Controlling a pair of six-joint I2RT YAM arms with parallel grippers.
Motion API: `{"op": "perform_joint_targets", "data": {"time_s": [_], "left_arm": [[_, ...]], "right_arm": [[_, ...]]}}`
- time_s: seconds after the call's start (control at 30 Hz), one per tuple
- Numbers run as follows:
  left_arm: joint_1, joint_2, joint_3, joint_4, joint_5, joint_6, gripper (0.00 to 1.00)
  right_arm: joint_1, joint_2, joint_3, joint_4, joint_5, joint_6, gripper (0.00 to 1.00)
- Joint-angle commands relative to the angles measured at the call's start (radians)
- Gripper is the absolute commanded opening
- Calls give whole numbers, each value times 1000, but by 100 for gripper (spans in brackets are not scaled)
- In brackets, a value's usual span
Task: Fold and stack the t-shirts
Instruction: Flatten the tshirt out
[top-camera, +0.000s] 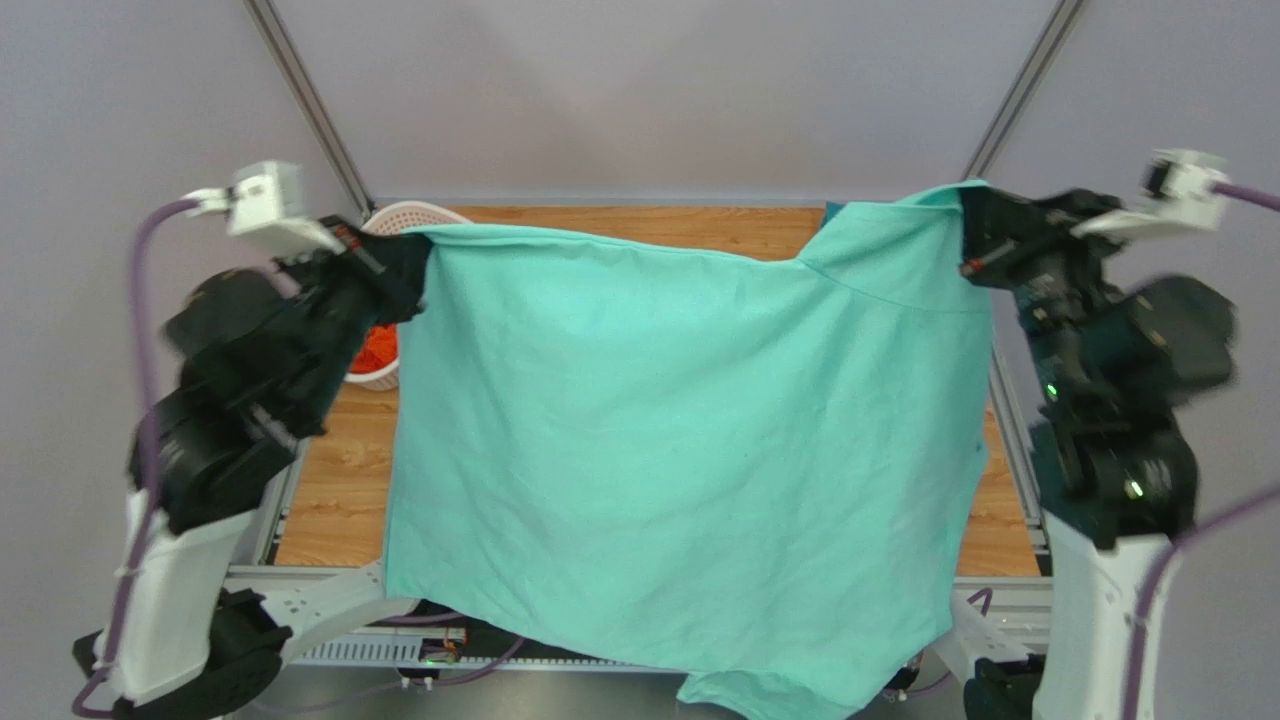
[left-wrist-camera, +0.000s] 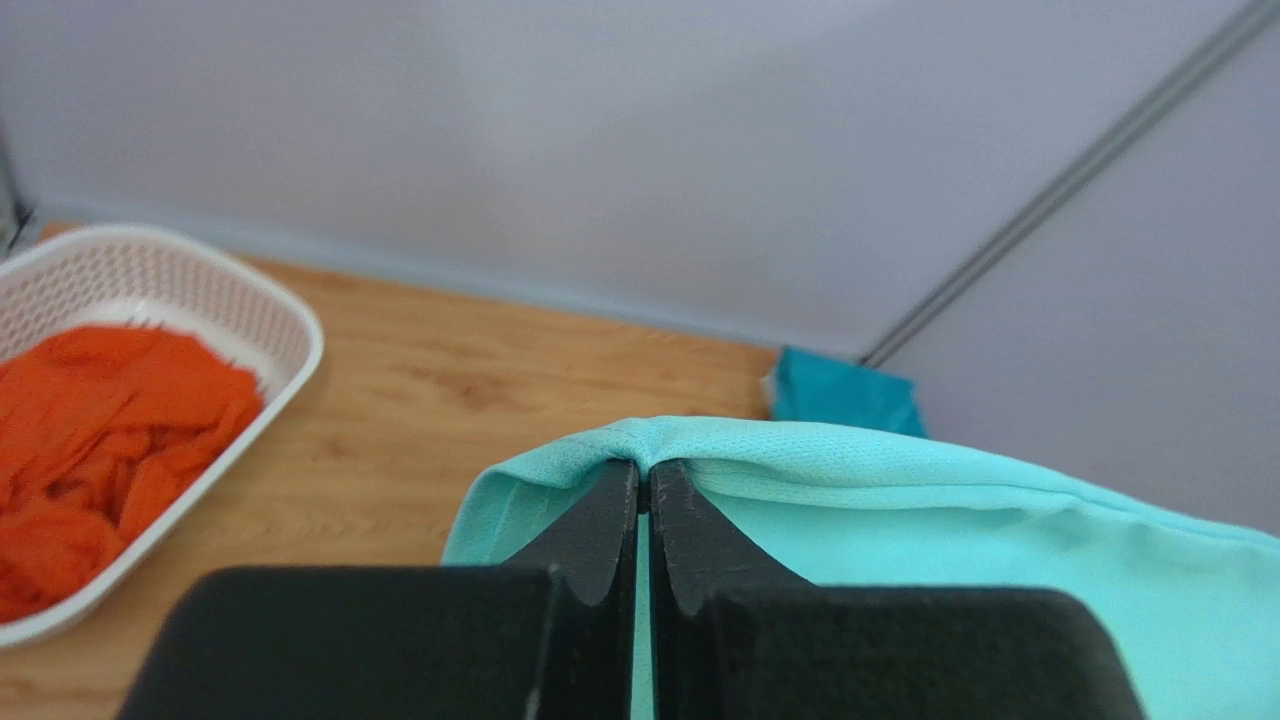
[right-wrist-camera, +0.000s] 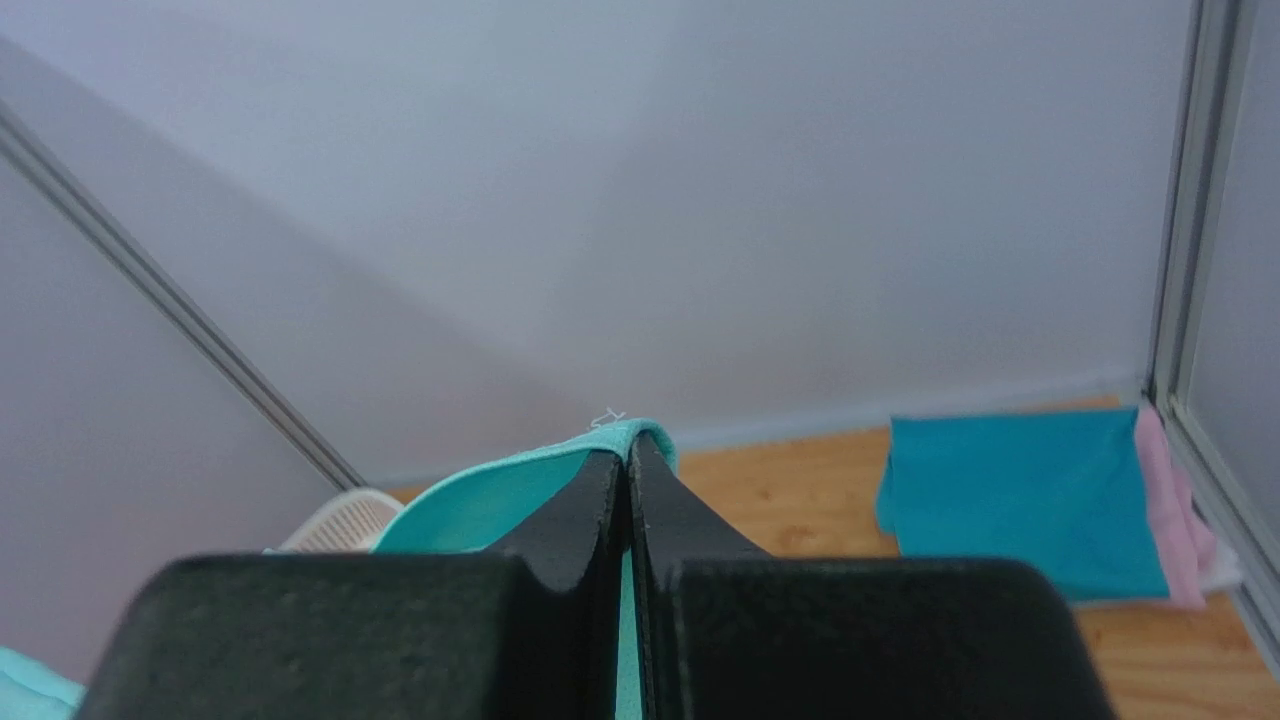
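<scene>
A mint-green t-shirt (top-camera: 676, 450) hangs spread out in the air between both arms, covering most of the table in the top view. My left gripper (top-camera: 409, 258) is shut on its upper left corner, the cloth edge (left-wrist-camera: 781, 450) bunched over the closed fingertips (left-wrist-camera: 646, 483). At the upper right corner my right gripper (top-camera: 974, 237) is shut on a sleeve (right-wrist-camera: 639, 438). A folded teal t-shirt (right-wrist-camera: 1022, 495) lies on a pink one (right-wrist-camera: 1172, 518) at the far right of the table. An orange t-shirt (left-wrist-camera: 105, 435) sits in the basket.
The white perforated basket (left-wrist-camera: 226, 285) stands at the table's far left, partly hidden by the left arm in the top view (top-camera: 394, 222). The wooden table (left-wrist-camera: 451, 390) shows beyond the hanging shirt. Grey walls with slanted metal struts (top-camera: 308, 98) enclose the back.
</scene>
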Motion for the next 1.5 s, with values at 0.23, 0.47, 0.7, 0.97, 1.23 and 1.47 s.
{"op": "perform_joint_targets", "data": {"time_s": [0.23, 0.47, 0.7, 0.97, 1.23, 1.47], "left_arm": [[398, 590, -344, 122, 102, -72, 10], [474, 954, -228, 48, 219, -93, 100], [481, 916, -276, 31, 262, -113, 100], [481, 680, -579, 88, 404, -156, 100], [481, 580, -795, 217, 541, -177, 100], [481, 718, -748, 232, 515, -189, 100]], "right_arm": [[5, 439, -475, 380, -97, -16, 0], [8, 854, -394, 372, -159, -17, 78], [63, 822, -403, 235, -143, -55, 100], [145, 537, -676, 96, -89, 42, 100], [159, 470, -892, 121, -102, 103, 100], [157, 714, -773, 163, -65, 87, 100]]}}
